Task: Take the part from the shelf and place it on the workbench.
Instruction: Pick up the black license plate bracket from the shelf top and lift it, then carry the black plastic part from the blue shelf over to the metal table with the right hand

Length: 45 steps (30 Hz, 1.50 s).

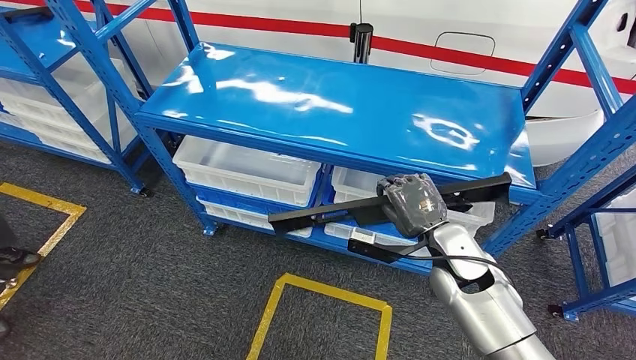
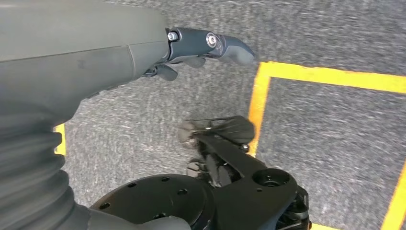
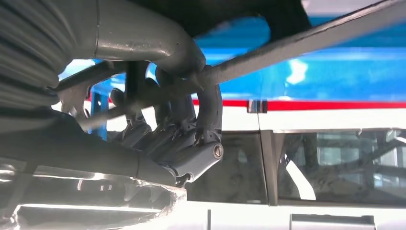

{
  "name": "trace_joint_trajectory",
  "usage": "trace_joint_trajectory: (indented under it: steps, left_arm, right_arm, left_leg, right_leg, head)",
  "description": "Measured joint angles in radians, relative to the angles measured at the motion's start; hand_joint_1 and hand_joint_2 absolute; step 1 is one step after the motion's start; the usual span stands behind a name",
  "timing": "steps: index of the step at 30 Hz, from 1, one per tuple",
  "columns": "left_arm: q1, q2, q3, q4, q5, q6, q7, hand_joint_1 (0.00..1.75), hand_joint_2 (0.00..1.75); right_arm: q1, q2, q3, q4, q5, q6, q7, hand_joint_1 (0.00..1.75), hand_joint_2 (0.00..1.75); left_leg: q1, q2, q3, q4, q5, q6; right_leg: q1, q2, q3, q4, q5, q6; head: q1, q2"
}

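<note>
The right arm (image 1: 480,300), a smooth silver tube with a black cable looped at the wrist, rises from below and ends in the right hand (image 1: 412,204), whose grey ribbed back faces up. That hand grips the part (image 1: 315,216), a long, thin, matte black bar with flat bracket-like pieces along it, held roughly level and reaching out well to both sides of the hand. From the right wrist, the fingers (image 3: 191,129) curl closed around the part's slim rod, the thick thumb wrapped over it. The left hand (image 2: 210,45) hangs low over coarse grey carpet crossed by yellow tape lines (image 2: 256,103); its dark fingers lie fairly straight with nothing seen between them, though the picture is blurred, so it looks to be open. Just beyond the right hand stands the shelf (image 1: 337,105), a blue metal rack whose glossy top board mirrors the lights; the part hangs in front of its near edge, a little above the board's level. Under that board, behind the part, sit white translucent plastic bins (image 1: 240,169). Farther back stands a white vehicle behind a red barrier belt.
</note>
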Motion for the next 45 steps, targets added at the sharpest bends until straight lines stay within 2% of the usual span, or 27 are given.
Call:
trace_joint_trajectory:
  steps: [2,4,6,8,9,11,13,14,15,16,18,20,21,23,25,27,28,29,31,33,35,36,38,40,43,44,45]
  left_arm:
    - [0.0,0.0,0.0,0.0,0.0,0.0,-0.001,0.0,1.75]
    - [-0.002,0.0,0.0,0.0,0.0,0.0,-0.003,0.0,1.75]
    - [-0.004,0.001,-0.001,0.0,0.0,0.0,-0.003,0.0,1.75]
    - [-0.005,0.001,-0.001,0.0,0.0,0.0,-0.004,0.0,1.75]
    - [-0.005,0.0,-0.002,0.0,0.0,0.0,-0.004,0.0,1.75]
    - [-0.006,0.0,-0.004,0.0,0.0,0.0,-0.004,0.0,1.75]
    - [-0.007,0.0,-0.007,0.0,0.0,0.0,-0.004,0.0,1.75]
    - [-0.007,0.0,-0.008,0.0,0.0,0.0,-0.004,0.0,1.75]
    - [-0.007,0.0,-0.008,0.0,0.0,0.0,-0.004,0.0,1.75]
    - [-0.007,-0.001,-0.009,0.0,0.0,0.0,-0.004,0.0,1.75]
    - [-0.007,0.0,-0.009,0.0,0.001,-0.001,-0.004,0.0,1.75]
    - [-0.007,0.0,-0.01,0.0,0.004,-0.002,-0.003,0.0,1.75]
    - [-0.007,0.001,-0.01,0.0,0.006,-0.002,-0.002,0.0,1.75]
    - [-0.007,0.002,-0.01,0.0,0.012,-0.001,0.001,0.0,1.75]
    - [-0.006,0.004,-0.01,0.001,0.016,0.0,0.006,0.0,1.75]
    - [-0.006,0.005,-0.01,0.002,0.019,0.001,0.01,0.0,1.75]
    - [-0.006,0.005,-0.01,0.002,0.019,0.001,0.012,0.0,1.75]
    - [-0.006,0.005,-0.01,0.002,0.02,0.001,0.013,0.0,1.75]
    - [-0.006,0.005,-0.01,0.002,0.021,0.001,0.014,0.0,1.75]
    - [-0.007,0.005,-0.01,0.002,0.026,0.001,0.014,0.0,1.75]
    - [-0.008,0.006,-0.009,0.002,0.033,0.002,0.014,0.0,1.75]
    - [-0.009,0.007,-0.009,0.002,0.035,0.003,0.014,0.0,1.75]
    - [-0.008,0.007,-0.009,0.002,0.04,0.004,0.014,0.0,1.75]
    - [-0.009,0.007,-0.009,0.002,0.043,0.005,0.013,0.0,1.75]
    - [-0.008,0.005,-0.009,0.002,0.048,0.005,0.009,0.0,1.75]
    - [-0.007,0.005,-0.009,0.002,0.05,0.004,0.008,0.0,1.75]
    - [-0.006,0.005,-0.009,0.002,0.05,0.004,0.007,0.0,1.75]
  right_arm:
    - [0.007,-0.004,-0.002,-0.001,0.0,0.0,0.0,1.52,1.75]
    - [0.01,-0.006,-0.005,-0.004,-0.001,0.0,0.0,1.52,1.75]
    - [0.011,-0.008,-0.008,-0.006,-0.001,0.0,0.0,1.52,1.75]
    - [0.012,-0.012,-0.009,-0.007,0.0,0.0,0.0,1.52,1.75]
    - [0.012,-0.014,-0.01,-0.007,0.0,0.0,0.0,1.52,1.75]
    - [0.012,-0.018,-0.01,-0.008,-0.001,0.0,0.0,1.52,1.75]
    - [0.013,-0.02,-0.01,-0.008,-0.001,-0.001,0.0,1.52,1.75]
    - [0.015,-0.022,-0.01,-0.008,-0.001,-0.001,0.0,1.52,1.75]
    - [0.016,-0.023,-0.01,-0.008,0.0,-0.001,0.0,1.52,1.75]
    - [0.016,-0.023,-0.01,-0.008,0.0,-0.001,0.0,1.52,1.75]
    - [0.015,-0.022,-0.01,-0.009,0.0,0.0,0.0,1.52,1.75]
    - [0.011,-0.018,-0.009,-0.01,0.001,0.001,0.0,1.52,1.75]
    - [0.008,-0.015,-0.008,-0.011,0.002,0.003,0.0,1.52,1.75]
    - [0.004,-0.008,-0.006,-0.011,0.006,0.011,0.0,1.52,1.75]
    - [-0.004,0.002,-0.003,-0.01,0.009,0.022,0.004,1.52,1.75]
    - [-0.015,0.015,-0.001,-0.009,0.011,0.029,0.006,1.52,1.75]
    - [-0.019,0.021,0.0,-0.008,0.012,0.03,0.007,1.52,1.75]
    - [-0.023,0.025,0.001,-0.008,0.012,0.032,0.007,1.52,1.75]
    - [-0.027,0.03,0.002,-0.006,0.012,0.037,0.007,1.52,1.75]
    - [-0.029,0.033,0.002,-0.006,0.012,0.039,0.007,1.52,1.75]
    - [-0.032,0.034,0.001,-0.007,0.01,0.039,0.007,1.52,1.75]
    - [-0.034,0.035,0.001,-0.007,0.008,0.037,0.007,1.52,1.75]
    - [-0.037,0.035,0.0,-0.014,0.003,0.034,0.007,1.52,1.75]
    - [-0.04,0.03,-0.007,-0.026,-0.005,0.029,0.007,1.52,1.75]
    - [-0.043,0.015,-0.023,-0.047,-0.018,0.02,0.006,1.52,1.75]
    - [-0.043,0.008,-0.028,-0.051,-0.021,0.019,0.005,1.52,1.75]
    - [-0.042,0.002,-0.032,-0.054,-0.023,0.019,0.005,1.52,1.75]
  left_leg:
    - [0.004,0.0,0.082,-0.088,0.044,0.003]
    - [0.001,-0.002,0.172,-0.216,0.049,0.011]
    - [-0.006,-0.002,0.201,-0.274,0.038,0.018]
    - [-0.009,0.002,0.188,-0.285,0.052,0.034]
    - [-0.008,0.005,0.178,-0.29,0.063,0.044]
    - [-0.006,0.01,0.154,-0.296,0.087,0.064]
    - [-0.008,0.01,0.125,-0.296,0.109,0.071]
    - [-0.008,0.011,0.111,-0.295,0.12,0.07]
    - [-0.008,0.011,0.097,-0.295,0.131,0.068]
    - [-0.008,0.011,0.083,-0.294,0.143,0.065]
    - [-0.008,0.011,0.058,-0.293,0.164,0.056]
    - [-0.012,0.011,0.041,-0.292,0.186,0.045]
    - [-0.015,0.011,0.036,-0.293,0.197,0.041]
    - [-0.015,0.01,0.028,-0.297,0.217,0.034]
    - [-0.011,0.007,0.01,-0.271,0.182,0.023]
    - [-0.005,0.005,-0.02,-0.161,0.078,0.011]
    - [-0.003,0.004,-0.034,-0.087,0.03,0.006]
    - [-0.002,0.004,-0.042,-0.021,0.002,0.003]
    - [0.0,0.004,-0.021,0.021,0.01,0.001]
    - [0.002,0.002,0.065,-0.075,0.054,0.007]
    - [-0.001,-0.005,0.154,-0.203,0.062,0.017]
    - [-0.005,-0.008,0.174,-0.239,0.056,0.022]
    - [-0.013,-0.008,0.177,-0.261,0.059,0.033]
    - [-0.012,-0.004,0.171,-0.285,0.074,0.048]
    - [-0.009,0.0,0.144,-0.301,0.099,0.067]
    - [-0.009,0.001,0.133,-0.301,0.108,0.069]
    - [-0.009,0.002,0.121,-0.3,0.119,0.068]
  right_leg:
    - [0.0,0.0,-0.025,0.013,0.01,0.008]
    - [0.002,0.001,-0.042,0.022,0.02,0.019]
    - [0.003,0.0,-0.054,0.024,0.035,0.034]
    - [0.003,-0.001,-0.068,0.027,0.044,0.047]
    - [0.004,0.0,-0.082,0.041,0.03,0.048]
    - [0.005,0.002,-0.117,0.123,-0.042,0.036]
    - [0.003,0.004,-0.152,0.254,-0.12,0.029]
    - [0.002,0.004,-0.157,0.303,-0.135,0.033]
    - [0.002,0.004,-0.146,0.321,-0.131,0.044]
    - [0.0,0.004,-0.119,0.303,-0.111,0.056]
    - [-0.005,0.004,-0.025,0.183,-0.071,0.073]
    - [-0.002,0.007,0.063,0.045,-0.073,0.067]
    - [0.001,0.01,0.081,0.009,-0.079,0.062]
    - [0.001,0.012,0.073,-0.004,-0.073,0.051]
    - [-0.008,0.009,0.055,0.001,-0.057,0.032]
    - [-0.009,0.006,0.037,0.004,-0.039,0.011]
    - [-0.007,0.004,0.027,0.006,-0.032,0.004]
    - [-0.004,0.002,0.017,0.009,-0.025,0.002]
    - [-0.002,0.001,-0.003,0.015,-0.012,0.004]
    - [-0.002,0.002,-0.023,0.023,-0.002,0.009]
    - [0.0,0.002,-0.037,0.031,0.006,0.02]
    - [0.0,0.002,-0.042,0.033,0.011,0.029]
    - [-0.004,0.002,-0.052,0.032,0.024,0.048]
    - [-0.004,0.003,-0.072,0.049,0.007,0.052]
    - [-0.004,0.006,-0.13,0.201,-0.103,0.039]
    - [-0.004,0.006,-0.142,0.262,-0.129,0.041]
    - [-0.005,0.006,-0.143,0.303,-0.135,0.049]
  head:
    - [0.0,0.0]
    - [0.0,0.0]
    - [0.0,0.0]
    - [0.001,0.0]
    - [0.002,0.0]
    - [0.005,0.0]
    - [0.008,0.0]
    - [0.008,0.0]
    - [0.008,0.0]
    - [0.009,0.0]
    - [0.01,0.0]
    - [0.009,0.0]
    - [0.007,0.0]
    - [0.004,0.0]
    - [0.001,0.0]
    - [-0.002,0.0]
    - [-0.002,0.0]
    - [-0.003,0.0]
    - [-0.003,0.0]
    - [-0.003,0.0]
    - [-0.003,0.0]
    - [-0.002,0.0]
    - [-0.002,0.0]
    - [-0.001,0.0]
    - [0.005,0.0]
    - [0.006,0.0]
    - [0.006,0.0]
